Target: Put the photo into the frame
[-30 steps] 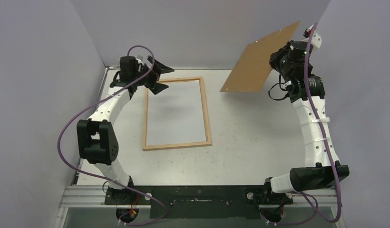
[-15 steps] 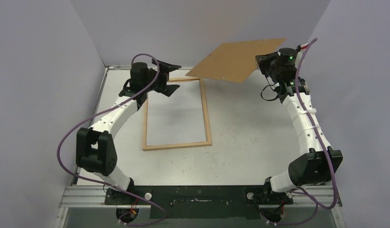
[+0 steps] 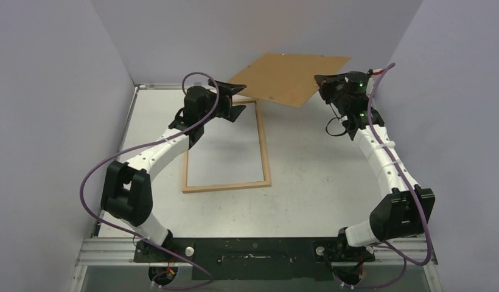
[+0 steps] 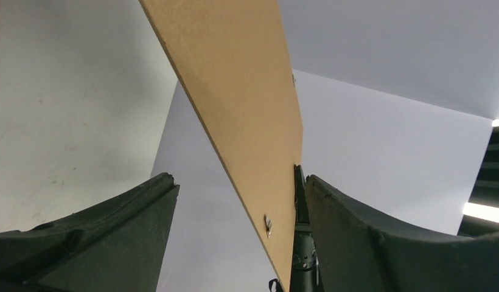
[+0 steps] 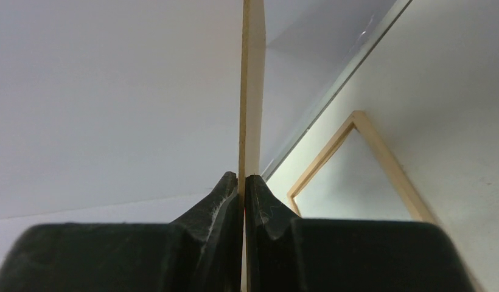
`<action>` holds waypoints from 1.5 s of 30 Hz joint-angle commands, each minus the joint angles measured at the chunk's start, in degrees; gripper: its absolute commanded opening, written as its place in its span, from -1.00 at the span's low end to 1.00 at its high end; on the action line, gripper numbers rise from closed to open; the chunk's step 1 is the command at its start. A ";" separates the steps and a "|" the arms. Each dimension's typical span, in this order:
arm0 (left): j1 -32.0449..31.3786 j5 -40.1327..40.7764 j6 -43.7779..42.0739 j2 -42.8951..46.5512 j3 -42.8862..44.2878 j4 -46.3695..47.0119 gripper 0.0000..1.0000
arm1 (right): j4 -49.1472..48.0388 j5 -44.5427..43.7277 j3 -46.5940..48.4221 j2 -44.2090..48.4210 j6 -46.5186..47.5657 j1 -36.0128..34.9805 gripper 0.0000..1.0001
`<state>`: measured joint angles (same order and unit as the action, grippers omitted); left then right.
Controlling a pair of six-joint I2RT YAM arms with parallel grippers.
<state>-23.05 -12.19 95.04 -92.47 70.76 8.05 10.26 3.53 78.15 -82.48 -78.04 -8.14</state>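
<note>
- Holding the backing board [image 3: 289, 76] aloft at the upper middle of the overhead view, tilted, well clear of the table [image 3: 320, 176].
- Clenched on the board's right-hand edge: right gripper [image 3: 323, 79], upper right of centre.
- From the right wrist, right gripper [image 5: 243, 179] pinched tight on the board [image 5: 252, 91], thin pale edge running straight up the middle of the view.
- Spread wide at the board's left corner, upper centre-left of the overhead view: left gripper [image 3: 235, 100], released, grasping nothing.
- From the left wrist, board [image 4: 235, 91] slanting down between the dark fingers of the left gripper [image 4: 238, 179] — close against the right-hand one, a clear gap on the other side; contact cannot be told.
- Lying flat on the table, left of centre in the overhead view: the frame [image 3: 265, 149], far end beneath the left gripper and the board's near corner.
- Showing again at lower right of the right wrist view: the frame [image 5: 387, 158], one corner pointing up.
- Inside the rails, a pale surface [image 3: 226, 143] — cannot tell what.
</note>
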 commanded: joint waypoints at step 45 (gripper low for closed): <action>16.39 -20.06 -28.76 3.37 11.91 9.87 -1.00 | -4.04 16.49 0.30 8.94 26.69 -0.48 0.91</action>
<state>-9.37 -21.12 69.71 -92.77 77.14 11.73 10.72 8.47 73.19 -68.88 -59.02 -9.85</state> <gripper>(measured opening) 0.035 0.954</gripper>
